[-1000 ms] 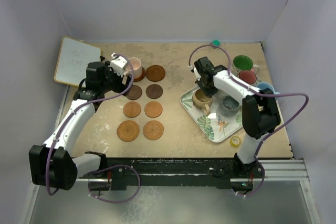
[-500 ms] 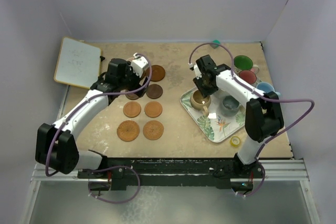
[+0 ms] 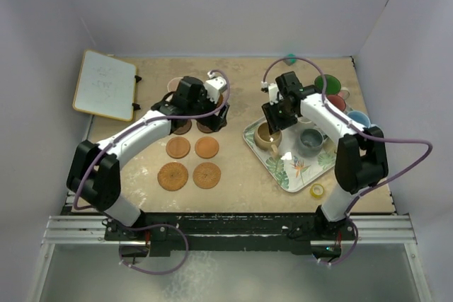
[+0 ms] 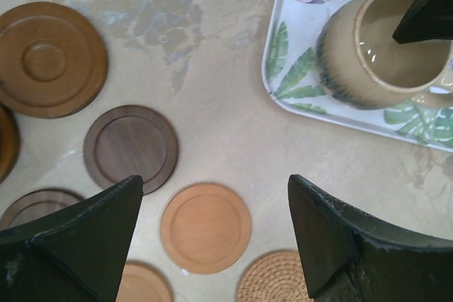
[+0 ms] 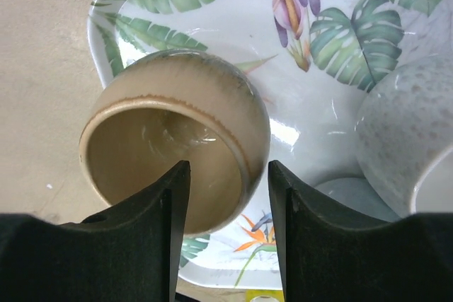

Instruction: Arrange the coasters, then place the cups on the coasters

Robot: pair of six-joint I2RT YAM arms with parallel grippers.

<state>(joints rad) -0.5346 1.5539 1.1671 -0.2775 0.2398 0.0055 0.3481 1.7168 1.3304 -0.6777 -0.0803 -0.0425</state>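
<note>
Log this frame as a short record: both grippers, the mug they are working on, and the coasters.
left gripper: open, empty, above the coasters
right gripper: open, one finger on either side of the tan mug rim
tan mug: upright on the tray
coasters: flat on the table; those in the left wrist view are bare

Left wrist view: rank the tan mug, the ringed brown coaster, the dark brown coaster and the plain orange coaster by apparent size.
1. tan mug, slightly; its rim sits nearer the camera, so unsure.
2. ringed brown coaster.
3. dark brown coaster and plain orange coaster look alike; no ranking.
</note>
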